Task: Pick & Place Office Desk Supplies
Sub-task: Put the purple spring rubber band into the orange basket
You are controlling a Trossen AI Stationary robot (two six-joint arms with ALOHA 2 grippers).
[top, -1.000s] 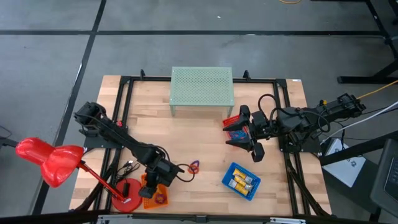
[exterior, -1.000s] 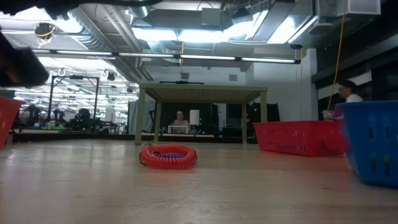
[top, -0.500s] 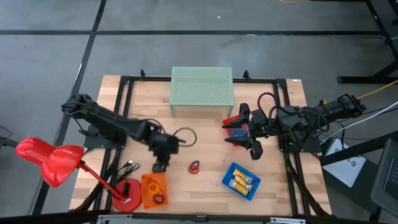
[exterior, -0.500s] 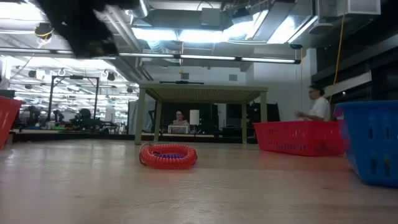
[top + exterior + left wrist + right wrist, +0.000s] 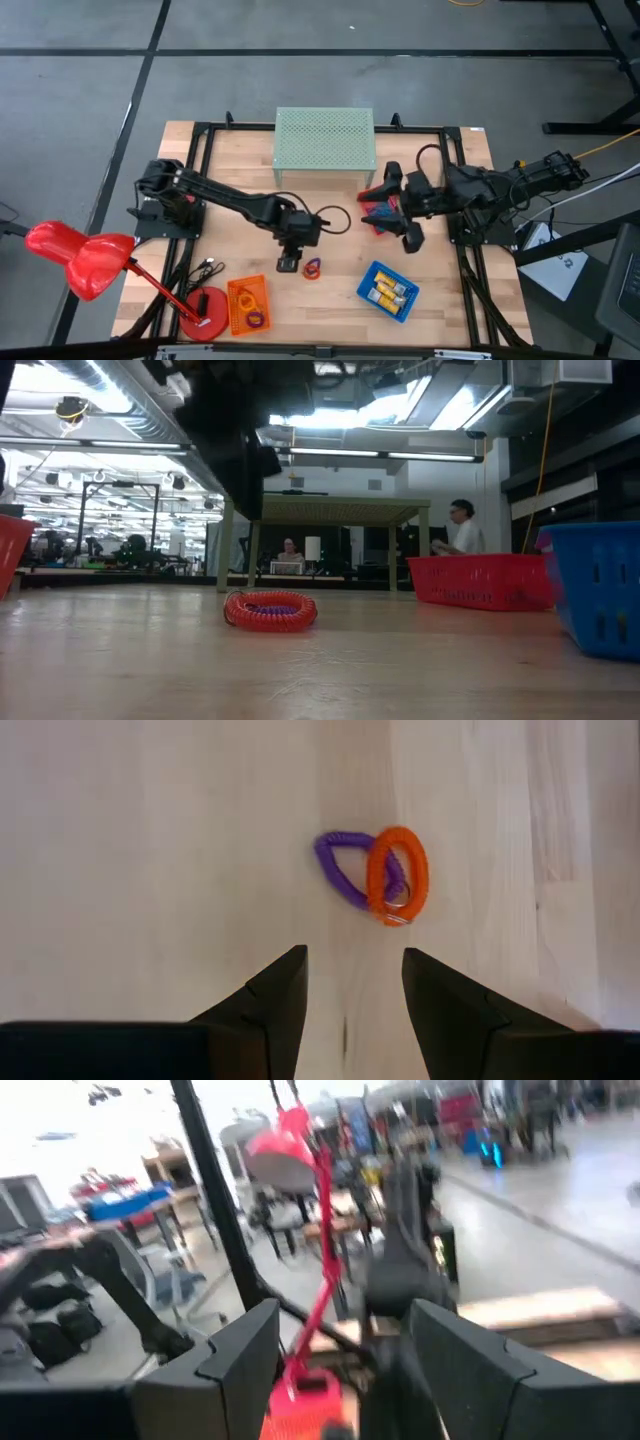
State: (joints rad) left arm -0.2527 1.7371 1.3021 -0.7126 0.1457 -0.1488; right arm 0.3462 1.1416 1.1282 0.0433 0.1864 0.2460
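Left end effector [image 5: 288, 264] — hovering over the table [image 5: 330, 215] near its middle, fingers [image 5: 275, 1005] parted and holding nothing, just beside the loose rings.

Rings — a purple ring [image 5: 343, 868] and an orange ring [image 5: 398, 875] linked together, lying flat on the bare wood just right of the left end effector; they show as one red-and-purple coil in the low view.

Right end effector [image 5: 402, 212] — raised at the table's right side above the red basket [image 5: 375, 205], fingers [image 5: 230, 1365] partly open, empty.

Orange basket [image 5: 248, 305] — near left edge, with rings inside.

Blue basket [image 5: 388, 290] — near right, holding small yellow-and-silver blocks [image 5: 386, 291].

Green mesh stand [image 5: 324, 140] — far middle.

Red desk lamp [image 5: 85, 260] — near left corner.
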